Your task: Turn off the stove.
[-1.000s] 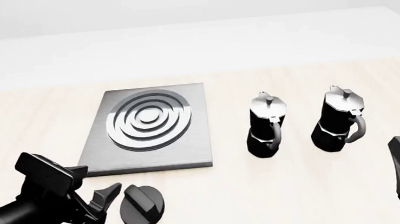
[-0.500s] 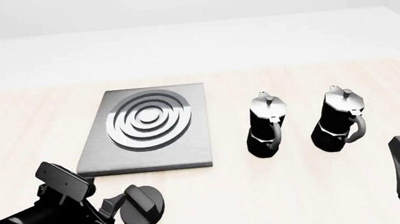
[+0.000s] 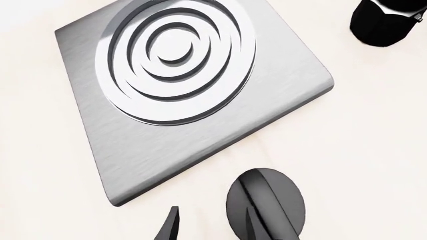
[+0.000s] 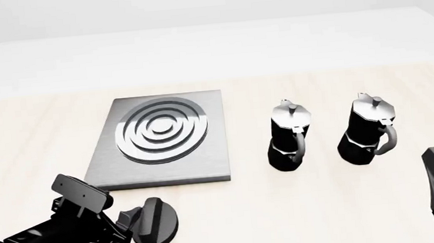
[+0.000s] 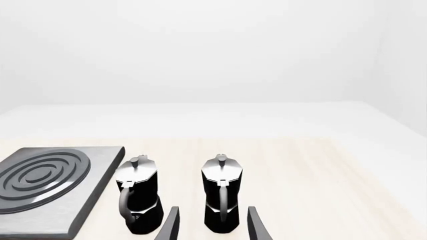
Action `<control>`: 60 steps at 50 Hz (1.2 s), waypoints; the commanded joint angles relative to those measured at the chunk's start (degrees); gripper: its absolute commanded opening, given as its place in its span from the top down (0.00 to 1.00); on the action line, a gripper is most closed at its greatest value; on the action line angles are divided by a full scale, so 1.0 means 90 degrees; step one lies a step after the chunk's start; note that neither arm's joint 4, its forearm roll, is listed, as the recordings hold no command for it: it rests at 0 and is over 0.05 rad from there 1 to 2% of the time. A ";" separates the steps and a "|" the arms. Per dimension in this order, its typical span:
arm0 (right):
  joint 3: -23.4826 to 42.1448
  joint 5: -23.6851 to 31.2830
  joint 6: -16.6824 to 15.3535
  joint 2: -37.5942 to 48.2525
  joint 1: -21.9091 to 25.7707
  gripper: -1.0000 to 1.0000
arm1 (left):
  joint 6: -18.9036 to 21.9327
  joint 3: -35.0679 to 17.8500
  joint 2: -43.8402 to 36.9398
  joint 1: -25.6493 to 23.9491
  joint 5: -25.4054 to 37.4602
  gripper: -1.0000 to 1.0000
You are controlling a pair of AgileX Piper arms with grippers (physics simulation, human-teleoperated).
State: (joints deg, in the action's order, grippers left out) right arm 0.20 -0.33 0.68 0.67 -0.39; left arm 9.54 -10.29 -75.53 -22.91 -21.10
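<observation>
The left gripper [image 4: 135, 221] sits low at the near left of the surface [image 4: 37, 137], its matte black jaws spread, one finger tip just beside the knob's left edge; whether it touches cannot be told. In the left wrist view two thin dark fingers show clearly, one of them at the knob [image 3: 265, 206], and nothing is pinched between the jaws.

The knob [image 4: 157, 221] is a round black disc with a raised straight ridge across its face, lying on the pale wood-grain surface just nearer than the stove's front edge.

The stove [image 4: 208, 152] is a flat square slab of brushed grey metal with rounded corners, its top cut with concentric silver rings [image 4: 161, 130] around a central disc. It lies left of centre, apart from the knob.

To its right stand two upright pots [image 4: 289, 134] [image 4: 371, 128], each a faceted black body with a silver lid, small finial and looped black handle, side by side and apart.

The right gripper [image 5: 210, 225] hangs at the near right, its slim dark jaws spread and holding nothing, the right-hand pot [image 5: 222, 200] seen between them.
</observation>
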 commanded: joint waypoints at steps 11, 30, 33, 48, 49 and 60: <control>-0.0003 0.0003 -0.0003 -0.0004 0.0002 0.00 | 0.0039 -0.0040 -0.0440 0.0057 -0.0202 0.00; -0.0005 0.0020 -0.0090 -0.0029 0.0068 0.00 | 0.0189 0.0135 0.1018 0.0405 0.0933 0.00; -0.0005 0.0025 -0.0107 -0.0035 0.0080 0.00 | 0.0238 0.0159 0.1441 0.0521 0.1277 0.00; -0.0003 0.0020 -0.0142 -0.0047 0.0107 0.00 | 0.0368 0.0189 0.3253 0.0902 0.2870 0.00; -0.0002 0.0019 -0.0138 -0.0046 0.0108 0.00 | 0.0378 0.0192 0.3378 0.0931 0.2975 0.00; 0.0002 0.0018 -0.0113 -0.0048 0.0158 0.00 | 0.0315 0.0115 0.4636 0.1167 0.4137 0.00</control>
State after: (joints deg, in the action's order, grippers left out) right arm 0.19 -0.16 -0.40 0.28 0.71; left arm 12.42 -8.98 -43.25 -14.37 7.54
